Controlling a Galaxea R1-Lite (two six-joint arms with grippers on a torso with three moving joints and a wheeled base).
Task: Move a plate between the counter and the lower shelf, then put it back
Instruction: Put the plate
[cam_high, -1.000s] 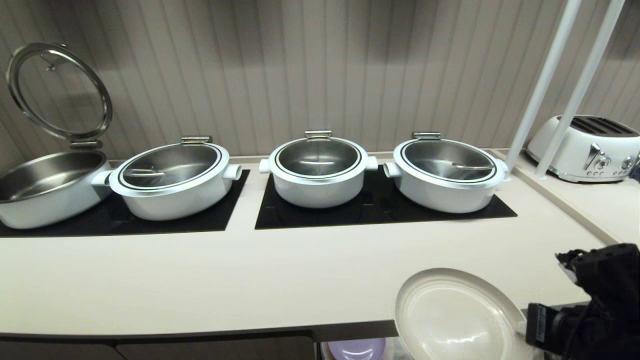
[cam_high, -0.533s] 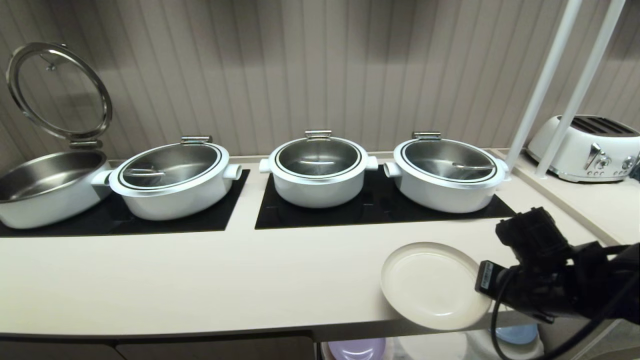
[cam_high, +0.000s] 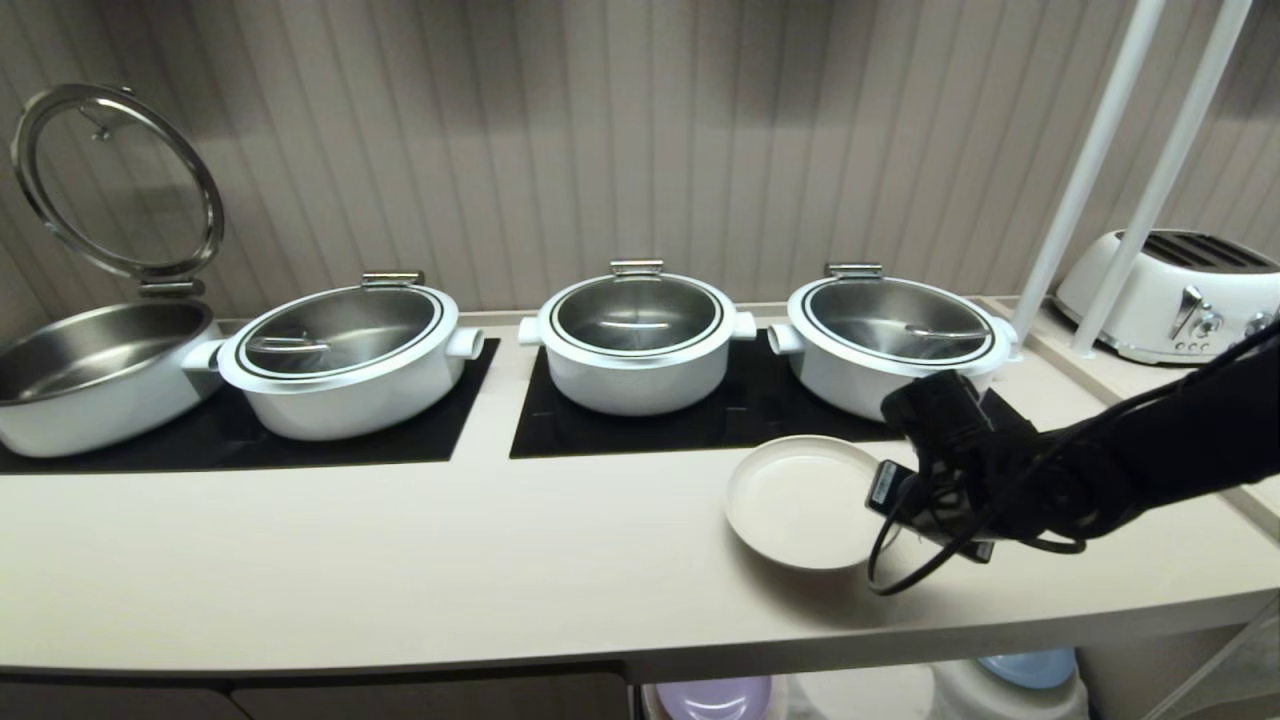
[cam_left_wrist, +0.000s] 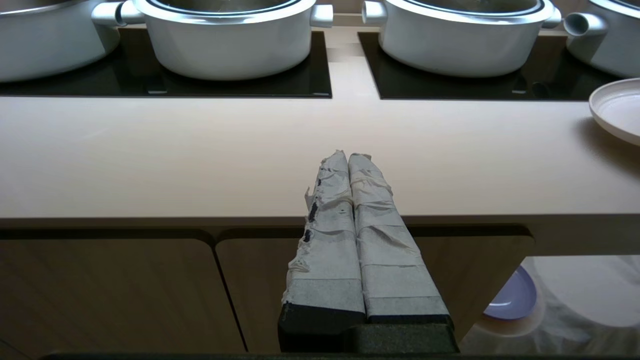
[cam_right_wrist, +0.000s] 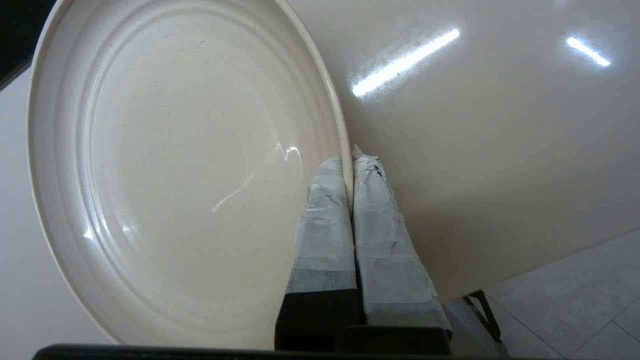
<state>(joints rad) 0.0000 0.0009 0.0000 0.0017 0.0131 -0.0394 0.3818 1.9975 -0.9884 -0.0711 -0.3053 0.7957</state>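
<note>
The cream plate hangs just above the counter, a little tilted, in front of the right black panel. Its shadow falls on the worktop below. My right gripper is shut on the plate's right rim. In the right wrist view the taped fingers pinch the rim, one on each side, with the plate face-up over the counter. My left gripper is shut and empty, parked before the counter's front edge. The plate's edge shows far to its side. The lower shelf lies under the counter.
Three lidded white pots and an open one stand on the black panels behind the plate. A white toaster and two white poles are at the right. A lilac plate and a blue plate sit on the shelf.
My right arm has carried the plate from the counter's front edge inward over the worktop, toward the pots. The plate has levelled out. The left arm has not moved.
</note>
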